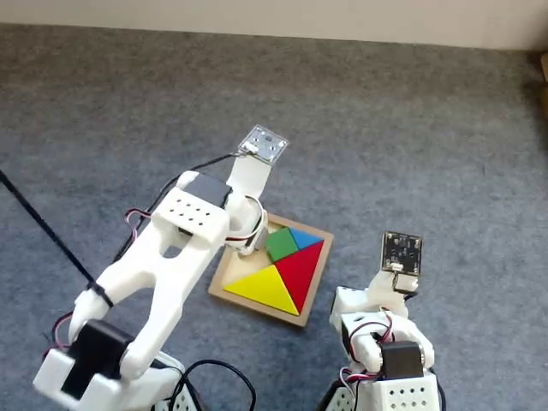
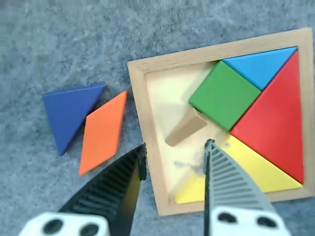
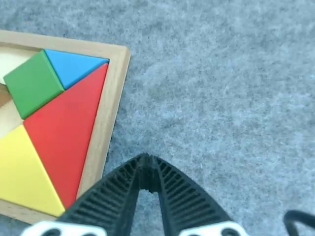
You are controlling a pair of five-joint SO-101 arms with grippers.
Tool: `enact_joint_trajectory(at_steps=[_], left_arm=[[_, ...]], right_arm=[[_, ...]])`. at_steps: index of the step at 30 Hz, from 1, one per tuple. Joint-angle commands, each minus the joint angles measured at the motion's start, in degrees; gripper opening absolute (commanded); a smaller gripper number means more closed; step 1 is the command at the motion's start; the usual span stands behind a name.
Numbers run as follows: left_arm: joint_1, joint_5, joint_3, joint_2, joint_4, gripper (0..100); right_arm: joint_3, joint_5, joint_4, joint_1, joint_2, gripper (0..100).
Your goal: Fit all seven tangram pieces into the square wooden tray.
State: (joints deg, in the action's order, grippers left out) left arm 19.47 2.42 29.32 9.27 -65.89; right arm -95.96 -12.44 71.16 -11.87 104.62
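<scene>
Grey felt-like table cover point(image 1: 411, 103), pale strip point(image 1: 342, 17) at far edge

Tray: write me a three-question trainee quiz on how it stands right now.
1. True or false: the orange piece lies inside the tray.
2. Beside the orange piece lies a triangle. Its colour: A dark blue, B pink, C white.
3. Fill in: the right gripper is ___ (open or shut).
Key: 1 false; 2 A; 3 shut.
</scene>
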Motion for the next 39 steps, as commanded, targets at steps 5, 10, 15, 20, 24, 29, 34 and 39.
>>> enact_joint_trajectory(at_steps=[5,10,15,20,24,29,34,39], left_arm=[[-3.30,0.44,-3.03,-5.32,4.22,19],[-6.11,0.44,-5.23,-7.78,4.22,19],[-7.08,0.44,-5.76,-8.48,4.57,19],[-7.08,0.44,-5.76,-7.96,4.22,19],[-3.91,0.62,-6.20,-5.67,-0.53,19],[2.07,0.88,-4.26,1.71,-3.96,19],[2.15,0.79,-0.48,2.42,0.97,19],[-2.95,0.62,-1.71,-3.47,4.66,19]], right_arm=[[-8.75,-0.53,0.48,-0.57,1.19,0.6],[-8.75,-0.53,0.48,-0.57,1.19,0.6],[-8.75,-0.53,0.48,-0.57,1.19,0.6],[-8.75,-0.53,0.48,-0.57,1.19,0.6],[-8.75,-0.53,0.48,-0.57,1.19,0.6],[-8.75,-0.53,0.48,-0.57,1.19,0.6],[-8.75,-0.53,0.48,-0.57,1.19,0.6],[-8.75,-0.53,0.48,-0.57,1.19,0.6]])
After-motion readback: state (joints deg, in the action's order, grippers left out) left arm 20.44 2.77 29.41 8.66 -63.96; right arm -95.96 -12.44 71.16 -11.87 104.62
